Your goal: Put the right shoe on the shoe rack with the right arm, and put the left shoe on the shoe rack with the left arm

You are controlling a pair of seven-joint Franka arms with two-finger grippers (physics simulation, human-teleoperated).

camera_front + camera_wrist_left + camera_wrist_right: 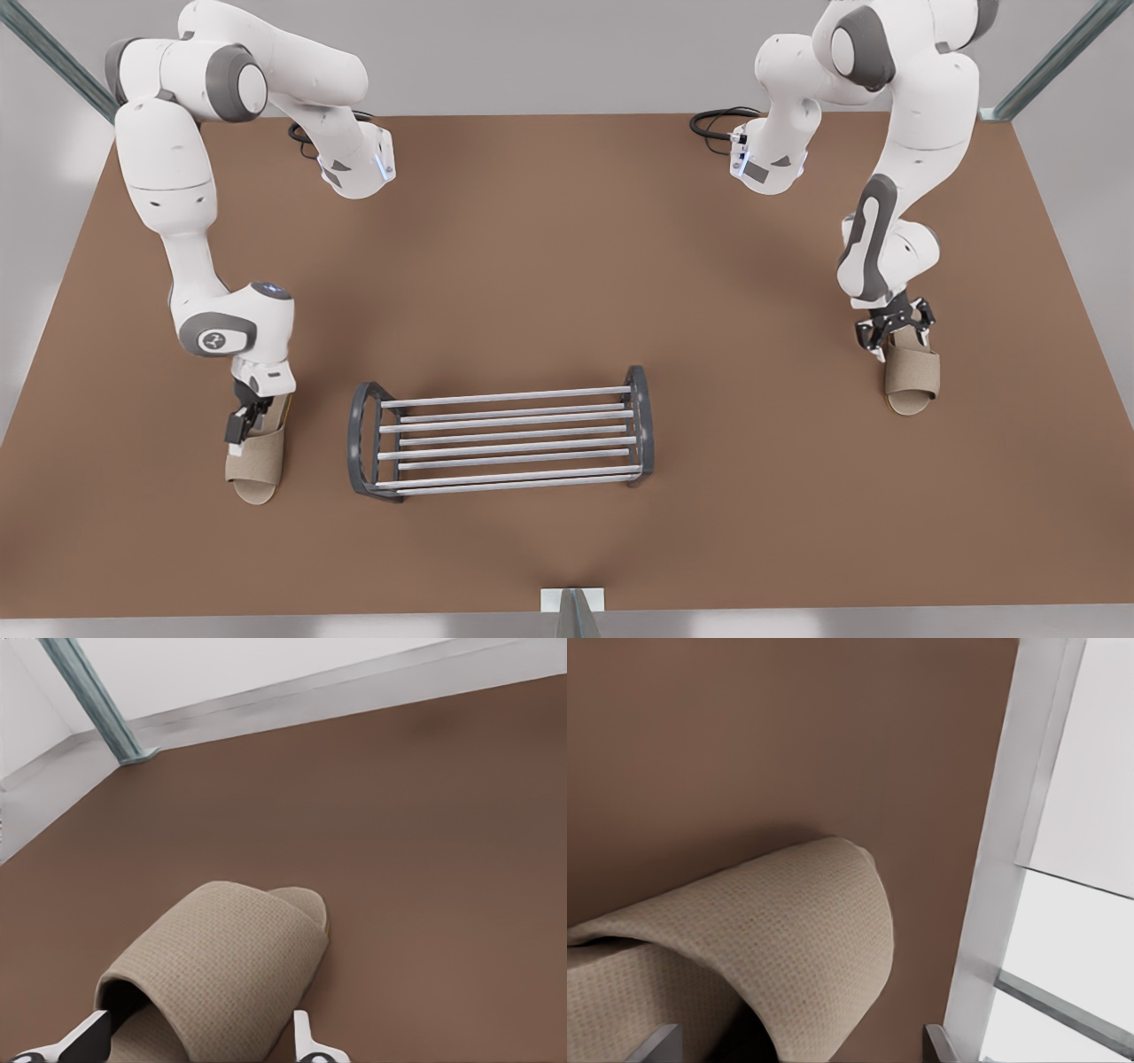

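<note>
1. Front view: rack (500, 439) is sitting mid-table (567, 266), bare. L gripper (895, 332) is hanging at the heel of L shoe (912, 377) on the view's right. R gripper (248, 424) is doing likewise at R shoe (257, 461) on the view's left.
2. L wrist view: L gripper (195, 1032) fingers (89, 1032) are spreading wide, straddling L shoe (221, 974), which is lying on the table.
3. R wrist view: R gripper (796, 1041) fingers (935, 1041) are spreading wide around R shoe (771, 948) nr the table edge.

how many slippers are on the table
2. One slipper lies at the front view's left of the shoe rack, under one gripper. The other slipper lies far toward the front view's right, under the other gripper. None on the rack.
</note>
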